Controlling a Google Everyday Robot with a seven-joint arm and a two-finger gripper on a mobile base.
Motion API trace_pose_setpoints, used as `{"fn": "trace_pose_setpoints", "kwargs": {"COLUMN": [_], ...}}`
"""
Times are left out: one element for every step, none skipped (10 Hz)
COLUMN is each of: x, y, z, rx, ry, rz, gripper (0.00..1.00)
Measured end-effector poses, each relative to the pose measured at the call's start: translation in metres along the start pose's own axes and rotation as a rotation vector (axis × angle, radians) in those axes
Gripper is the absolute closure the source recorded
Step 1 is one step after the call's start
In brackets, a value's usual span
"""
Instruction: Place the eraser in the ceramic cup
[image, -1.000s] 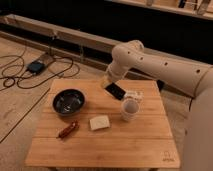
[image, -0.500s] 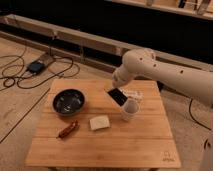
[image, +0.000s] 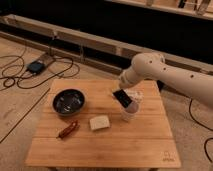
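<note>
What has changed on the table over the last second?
The arm has swung right and down, carrying the eraser from a little to the left to just over the cup. The gripper holds the eraser tilted, its lower end at the cup's rim; it has not let go. The bowl, the cream block, the reddish-brown stick and the cup have stayed put.

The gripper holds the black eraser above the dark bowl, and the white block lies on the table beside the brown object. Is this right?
Not quite. In the camera view, the gripper holds the eraser above the white cup, not the bowl. The white block does lie beside the brown object.
</note>
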Motion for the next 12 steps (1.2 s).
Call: {"fn": "trace_pose_setpoints", "kwargs": {"x": [0.002, 0.005, 0.007, 0.009, 0.009, 0.01, 0.011, 0.013, 0.015, 0.018, 0.02, 0.021], "y": [-0.002, -0.004, -0.005, -0.005, -0.007, -0.008, -0.011, -0.015, -0.017, -0.02, -0.021, -0.022], "z": [0.0, 0.001, 0.003, 0.006, 0.008, 0.009, 0.011, 0.012, 0.013, 0.013, 0.014, 0.013], "rx": [-0.001, -0.004, -0.008, -0.015, -0.019, -0.021, -0.021, -0.018, -0.015, -0.01, -0.008, -0.005], "ry": [-0.001, -0.001, -0.001, -0.005, -0.011, -0.016, -0.02, -0.022, -0.022, -0.021, -0.02, -0.02], "rz": [0.006, 0.015, 0.02, 0.028, 0.037, 0.046, 0.058, 0.067, 0.073, 0.079, 0.083, 0.084], "gripper": [1.0, 1.0, 0.99, 0.9, 0.81, 0.73, 0.61, 0.5, 0.42, 0.3, 0.23, 0.2]}}
